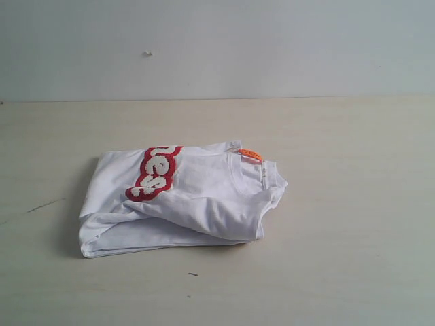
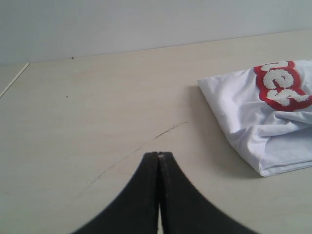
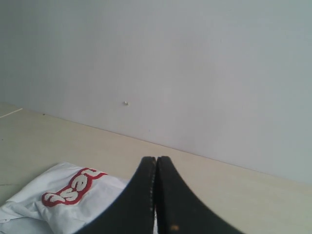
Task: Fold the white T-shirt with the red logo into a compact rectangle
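The white T-shirt point(image 1: 183, 200) lies folded in a rough rectangle in the middle of the table, its orange neck tag point(image 1: 250, 155) at the far right corner. Only part of the red logo point(image 1: 153, 173) shows, along the top left of the bundle. In the left wrist view the T-shirt point(image 2: 253, 117) lies off to one side with the logo point(image 2: 282, 85) on it, and my left gripper point(image 2: 159, 154) is shut and empty over bare table. My right gripper point(image 3: 156, 159) is shut and empty, held above the T-shirt point(image 3: 63, 200) and logo point(image 3: 73, 187). Neither gripper appears in the exterior view.
The light wooden table point(image 1: 353, 238) runs back to a pale wall point(image 1: 272, 47). A thin dark scratch point(image 2: 131, 151) crosses the tabletop near my left gripper. A small mark point(image 1: 147, 53) sits on the wall.
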Motion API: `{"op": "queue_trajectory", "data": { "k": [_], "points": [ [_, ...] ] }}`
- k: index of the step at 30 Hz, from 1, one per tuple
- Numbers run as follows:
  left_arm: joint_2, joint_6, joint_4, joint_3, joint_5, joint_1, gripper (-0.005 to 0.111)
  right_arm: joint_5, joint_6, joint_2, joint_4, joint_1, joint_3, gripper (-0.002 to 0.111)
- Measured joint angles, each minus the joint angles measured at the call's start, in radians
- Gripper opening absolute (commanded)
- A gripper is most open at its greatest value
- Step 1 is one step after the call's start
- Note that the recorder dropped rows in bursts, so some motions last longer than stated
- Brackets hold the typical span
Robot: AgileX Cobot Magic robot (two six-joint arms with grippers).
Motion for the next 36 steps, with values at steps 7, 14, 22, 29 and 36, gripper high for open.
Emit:
{"op": "queue_trajectory", "data": {
  "k": [7,14,22,29,36],
  "points": [
    [0.0,0.0,0.0,0.0,0.0,0.0,0.0,0.143,0.002,-0.052,-0.015,-0.064,0.002,0.0],
    [0.0,0.002,0.0,0.0,0.0,0.0,0.0,0.142,0.02,-0.203,-0.12,-0.241,0.126,0.0],
    [0.0,0.002,0.0,0.0,0.0,0.0,0.0,-0.027,0.083,-0.374,-0.131,-0.393,0.338,0.0],
    [0.0,0.002,0.0,0.0,0.001,0.0,0.0,-0.06,0.163,-0.406,-0.131,-0.491,0.494,0.0],
    [0.0,0.002,0.0,0.0,0.001,0.0,0.0,0.023,0.159,-0.406,-0.138,-0.507,0.494,0.0]
  ]
}}
